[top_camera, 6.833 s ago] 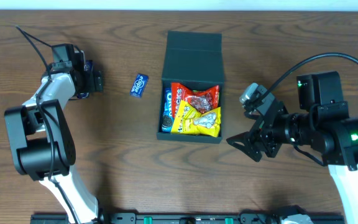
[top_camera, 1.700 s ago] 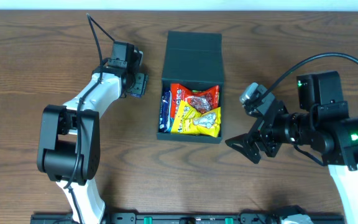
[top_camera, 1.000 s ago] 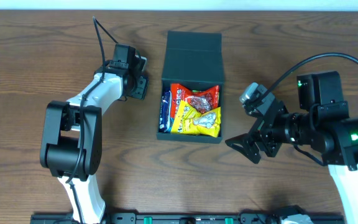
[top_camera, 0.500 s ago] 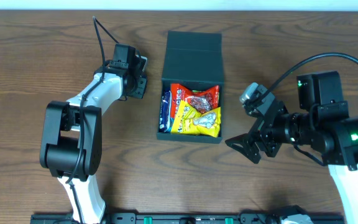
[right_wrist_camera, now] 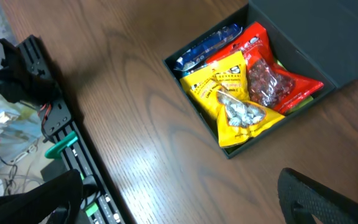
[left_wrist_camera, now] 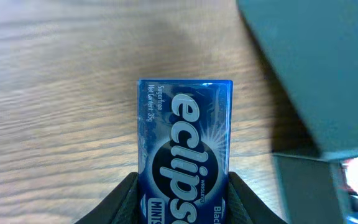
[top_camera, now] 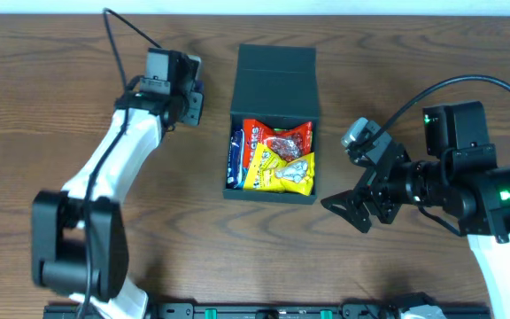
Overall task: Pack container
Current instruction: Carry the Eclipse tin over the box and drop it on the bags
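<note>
Dark teal-green rectangular container [top_camera: 275,75] mid-table, lid open at 12 o'clock, prob stiff, light, grip flap edge; L gripper [left_wrist_camera: 184,200] at its 10 clamps blue mint tin [left_wrist_camera: 185,143], R gripper [top_camera: 348,168] spread wide

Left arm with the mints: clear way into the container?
Probably yes: the left hand, gripping the mints tin, hangs right beside the container, flap open, nothing between. Snack packets already fill most of it, though.

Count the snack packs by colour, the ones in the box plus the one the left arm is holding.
Blue: 3, the two blue packets in the container and the Eclipse mints pack in the left gripper
Red: 1, the red packet
Yellow: 1, the yellow packet
Total: at least 5
</note>
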`<state>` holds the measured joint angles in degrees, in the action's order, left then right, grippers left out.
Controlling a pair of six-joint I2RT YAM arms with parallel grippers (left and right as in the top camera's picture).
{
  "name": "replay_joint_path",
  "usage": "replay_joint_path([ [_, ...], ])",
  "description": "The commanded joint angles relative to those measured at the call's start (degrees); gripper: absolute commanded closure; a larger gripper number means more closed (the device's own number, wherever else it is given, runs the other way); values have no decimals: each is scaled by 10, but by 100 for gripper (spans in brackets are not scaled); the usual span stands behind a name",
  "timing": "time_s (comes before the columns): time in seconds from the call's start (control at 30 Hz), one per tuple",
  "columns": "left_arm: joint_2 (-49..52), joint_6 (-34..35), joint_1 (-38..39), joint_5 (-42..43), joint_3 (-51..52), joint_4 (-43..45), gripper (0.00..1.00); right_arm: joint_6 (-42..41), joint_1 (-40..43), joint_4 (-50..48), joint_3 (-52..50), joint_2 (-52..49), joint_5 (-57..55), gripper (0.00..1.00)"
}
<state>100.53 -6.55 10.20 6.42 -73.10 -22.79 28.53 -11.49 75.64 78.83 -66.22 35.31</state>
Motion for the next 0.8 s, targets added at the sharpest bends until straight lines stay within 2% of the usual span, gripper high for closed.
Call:
replay_joint_path([
  [0.0, -29, 36, 13, -3, -7, -17, 78, -2, 4, 0, 7, 2, 5, 1],
  [0.13, -38, 35, 43, 1, -7, -42, 79, -2, 4, 0, 7, 2, 5, 1],
  [0.3, -38, -2, 97, 14, -7, -50, 81, -2, 4, 0, 7, 2, 5, 1],
  [0.47, -38, -79, 159, 18, -7, -51, 82, -2, 4, 0, 7, 2, 5, 1],
  [0.77, -38, -274, 230, 97, -7, -83, 82, -2, 4, 0, 7, 2, 5, 1],
])
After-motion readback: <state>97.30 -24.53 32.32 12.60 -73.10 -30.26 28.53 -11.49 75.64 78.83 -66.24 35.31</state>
